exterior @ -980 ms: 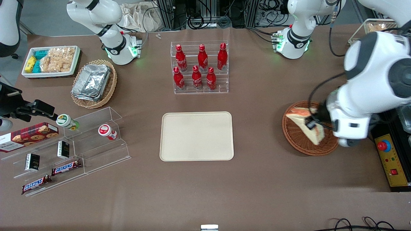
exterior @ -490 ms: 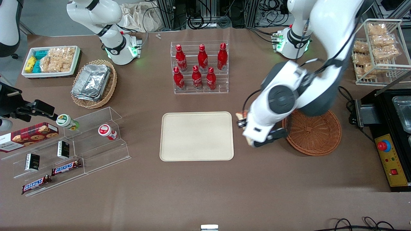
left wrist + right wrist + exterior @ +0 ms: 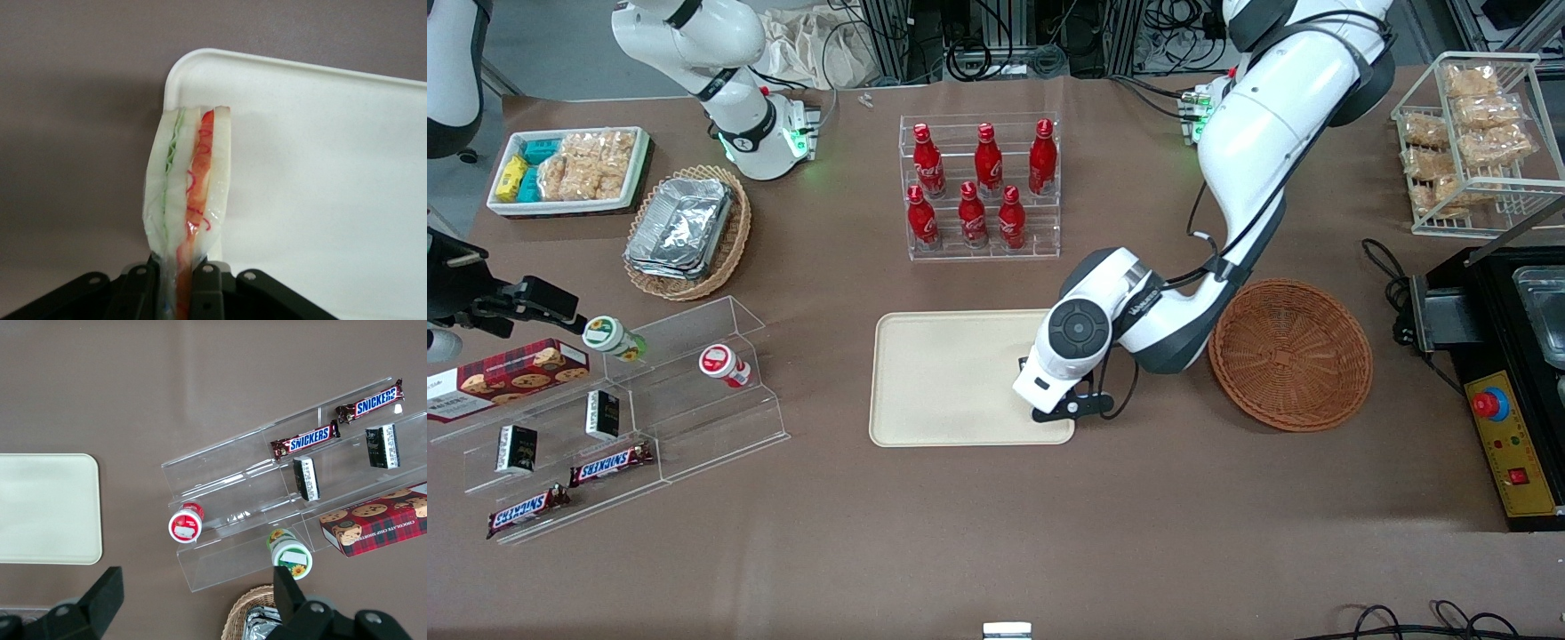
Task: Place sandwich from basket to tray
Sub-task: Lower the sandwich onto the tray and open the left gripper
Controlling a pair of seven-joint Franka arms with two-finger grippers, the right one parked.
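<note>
Working left arm is reaching down from its base, elbow bent, forearm slanting low toward the front camera. Wrist is tilting downward, its round dark grey joint cap facing up. Black two-finger gripper (image 3: pixel 179 283) is hanging below the wrist, fingers (image 3: pixel 205 287) pressing together on the clear-wrapped triangular wedge of pale bread (image 3: pixel 189 190), which is sticking straight out from between them.

Claw (image 3: pixel 179 283) clamped on sandwich (image 3: pixel 188 193), black fingers (image 3: pixel 208 290) pressing wrapped wedge from both flat sides. Sandwich held on edge, layers facing camera: green filling strip in one seam, orange-red strip in next, pale bread between. Clear wrap pinched between fingers. Sandwich hangs over rounded corner of tray (image 3: pixel 320 173), partly over brown desk (image 3: pixel 80 133). Tray surface bare, low rim visible.
</note>
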